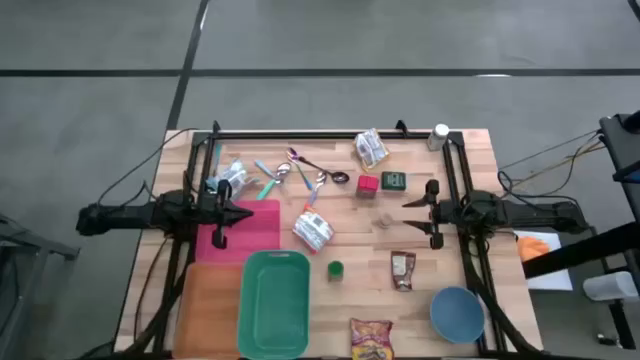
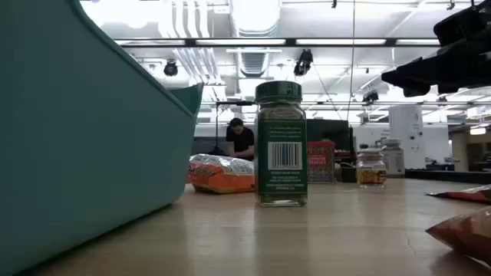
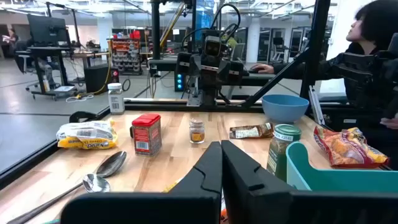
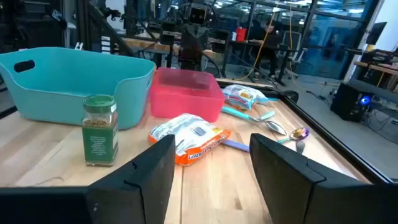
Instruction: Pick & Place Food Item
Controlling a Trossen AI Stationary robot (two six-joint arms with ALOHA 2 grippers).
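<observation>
The two dark fingers of the right gripper (image 4: 211, 171) are seen nearest the lens, set apart with nothing between them; the gripper is held above the right side of the table (image 1: 440, 270). Just beyond its fingers a white and orange snack bag (image 4: 189, 137) is found lying flat, and beside it a green-capped spice jar (image 4: 99, 129) is stood upright. Behind the jar a teal bin (image 4: 68, 78) is placed, with a pink bin (image 4: 186, 93) touching its side. Spoons (image 4: 286, 130) and a second food packet (image 4: 244, 94) are scattered farther off near the table's edge.

The left gripper (image 3: 221, 165) is held above the pink bin on the left side, its fingers pressed together and empty. Ahead of it a red tin (image 3: 146, 134), a small amber jar (image 3: 196, 131), a brown sachet (image 3: 252, 131) and a blue bowl (image 3: 285, 107) are seen. A seated person (image 3: 367, 56) is visible beyond the table.
</observation>
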